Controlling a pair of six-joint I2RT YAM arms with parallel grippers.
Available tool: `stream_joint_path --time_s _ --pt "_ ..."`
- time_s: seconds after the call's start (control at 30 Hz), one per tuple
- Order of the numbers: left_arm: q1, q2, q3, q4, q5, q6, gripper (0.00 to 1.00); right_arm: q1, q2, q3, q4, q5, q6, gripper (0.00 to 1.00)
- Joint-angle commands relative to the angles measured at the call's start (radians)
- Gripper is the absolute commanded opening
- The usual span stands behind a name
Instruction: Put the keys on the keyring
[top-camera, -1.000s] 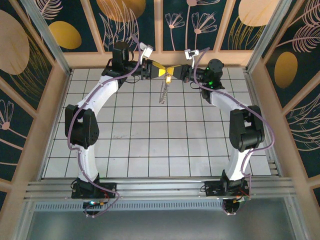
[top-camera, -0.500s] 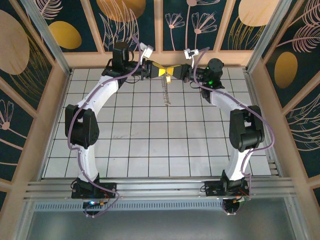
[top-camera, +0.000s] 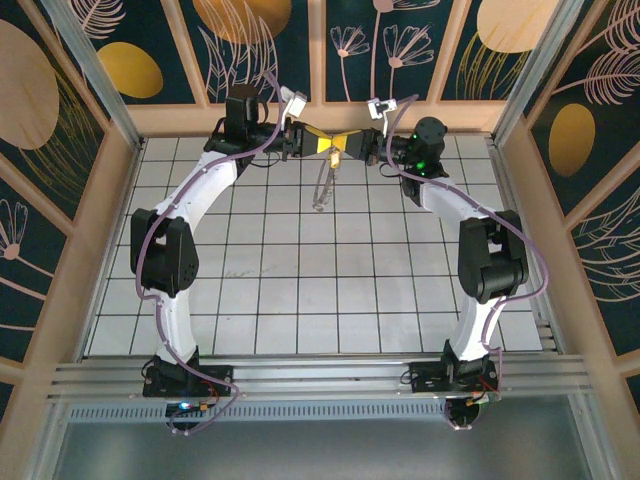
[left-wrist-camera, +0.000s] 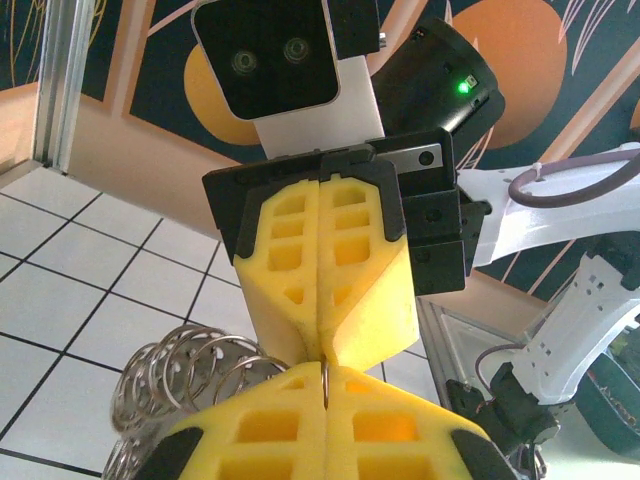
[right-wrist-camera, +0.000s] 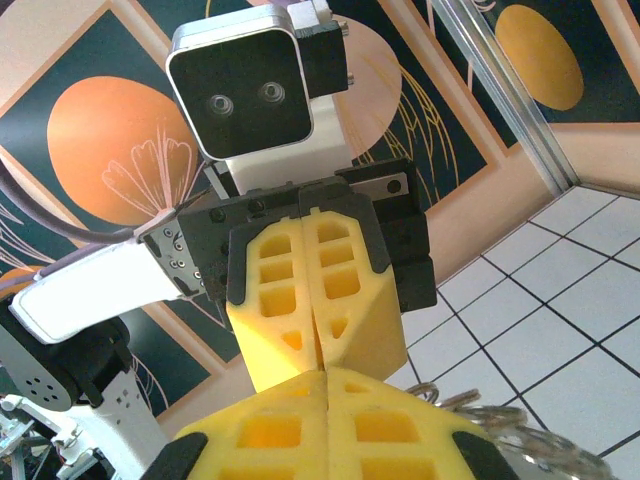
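Keyring, a thin silvery looped metal chain (top-camera: 321, 188), dangles over the far middle of the white tiled table (top-camera: 300, 290). Its long axis runs far-to-near, with the loose end pointing back toward the arm bases. The yellow-padded left gripper (top-camera: 328, 146) and right gripper (top-camera: 343, 147) are both clenched tip to tip on its top end.

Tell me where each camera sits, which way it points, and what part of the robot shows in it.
Top external: above and behind the bases, looking down at the tiled table; both arms show, left gripper and right gripper tip to tip at the far edge.
Left wrist: on the left wrist, facing the right gripper head-on; own yellow fingers at the bottom.
Right wrist: mirrored, facing the left gripper; own fingers at the bottom.
Shared: both wrist views catch the keyring by the meeting fingertips.
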Motion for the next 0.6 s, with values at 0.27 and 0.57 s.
stream_joint_path --time_s 0.27,0.57 --pt "-0.030 -0.018 0.010 0.047 0.056 0.008 0.00 -0.080 -0.125 -0.069 -0.020 0.036 -0.071 0.43" --pt "-0.030 -0.038 0.013 0.061 0.079 -0.003 0.00 -0.081 -0.182 -0.186 -0.113 0.039 -0.235 0.48"
